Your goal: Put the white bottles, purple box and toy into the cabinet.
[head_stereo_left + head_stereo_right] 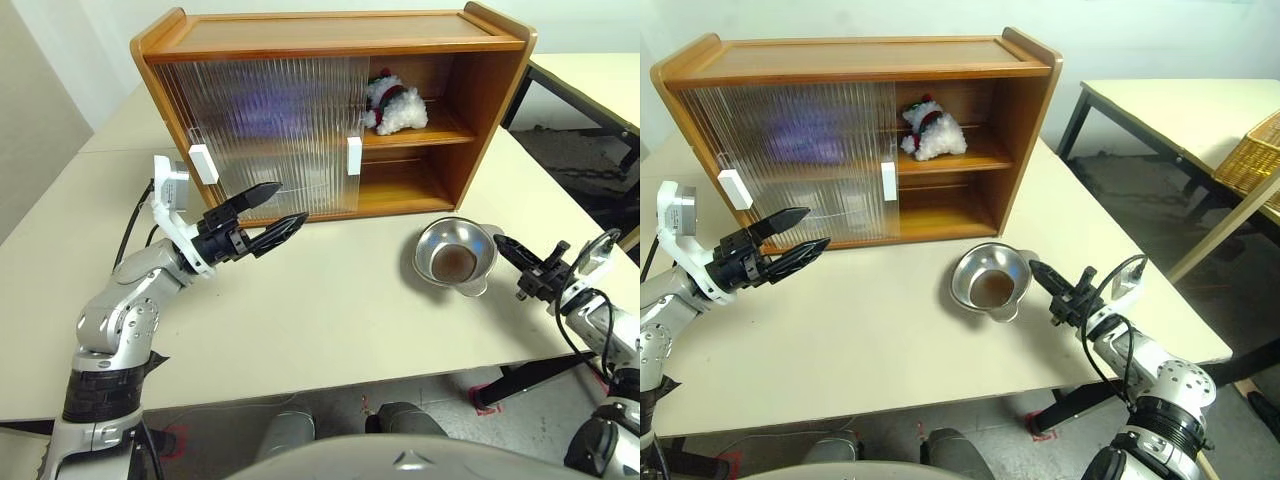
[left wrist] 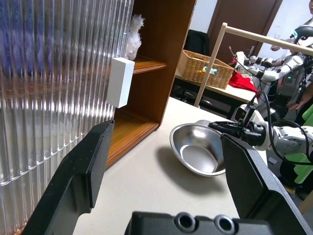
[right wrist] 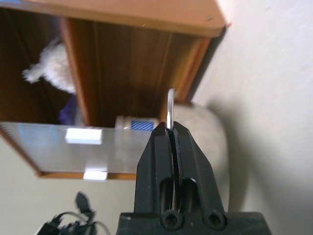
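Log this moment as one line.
toy on cabinet shelf | right gripper shut on bowl rim | left gripper open, empty

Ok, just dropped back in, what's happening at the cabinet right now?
The right gripper is shut on the rim of the metal bowl on the table, beside the cabinet. The left gripper hangs open in front of the sliding doors. The toy sits on the middle shelf, and a purple shape shows behind the ribbed doors.
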